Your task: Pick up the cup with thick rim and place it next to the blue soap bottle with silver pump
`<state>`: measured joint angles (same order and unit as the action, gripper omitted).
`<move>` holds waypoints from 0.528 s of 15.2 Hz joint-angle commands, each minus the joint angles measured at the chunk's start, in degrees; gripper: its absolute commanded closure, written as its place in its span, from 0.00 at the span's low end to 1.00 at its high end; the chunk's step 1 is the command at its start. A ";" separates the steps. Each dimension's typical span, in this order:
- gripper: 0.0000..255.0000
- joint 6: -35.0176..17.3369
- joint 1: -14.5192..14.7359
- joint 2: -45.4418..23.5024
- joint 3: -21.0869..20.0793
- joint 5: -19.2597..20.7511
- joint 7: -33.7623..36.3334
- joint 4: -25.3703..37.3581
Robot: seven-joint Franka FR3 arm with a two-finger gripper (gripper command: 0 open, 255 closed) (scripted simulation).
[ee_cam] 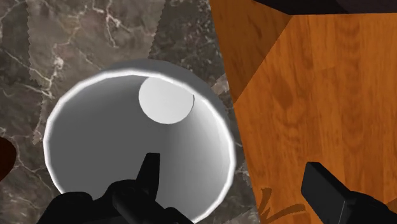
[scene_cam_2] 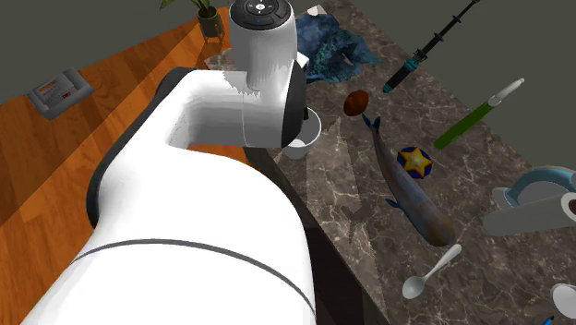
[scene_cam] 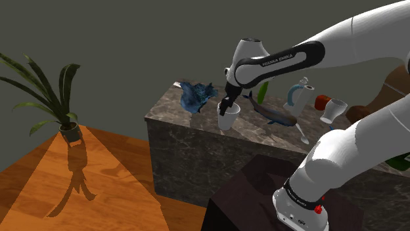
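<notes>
A white cup (scene_cam: 228, 117) with a thick rim stands upright on the dark marble counter (scene_cam: 177, 121), close to the counter's edge above the wooden floor. My black gripper (scene_cam: 228, 105) is lowered over it from above. In the wrist view the cup (ee_cam: 137, 137) gapes under the hand, and the gripper (ee_cam: 233, 167) is open. One finger (ee_cam: 149, 175) reaches inside the cup's mouth and the other finger (ee_cam: 324, 188) hangs outside the rim, over the floor. Neither finger visibly presses the wall. In the second exterior view the arm covers most of the cup (scene_cam_2: 305, 134).
Along the counter lie a crumpled blue thing (scene_cam: 197, 95), a whale figure (scene_cam_2: 411, 198), a brown ball (scene_cam_2: 356, 102), a starred blue ball (scene_cam_2: 414, 162), a green pen (scene_cam_2: 475, 115), a spoon (scene_cam_2: 429, 275), a pale blue handled container (scene_cam: 297, 96) and another white cup (scene_cam: 334, 109). A potted plant (scene_cam: 66, 125) stands on the floor.
</notes>
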<state>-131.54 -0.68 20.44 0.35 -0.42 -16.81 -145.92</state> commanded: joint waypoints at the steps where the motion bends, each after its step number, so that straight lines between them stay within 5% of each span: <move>1: 0.00 -1.91 0.07 -1.40 -0.11 -0.01 0.12 -0.46; 8: 0.00 -5.09 0.09 -3.49 -0.12 -0.04 0.10 -1.56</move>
<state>-136.51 -0.59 17.03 0.22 -0.46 -16.70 -147.46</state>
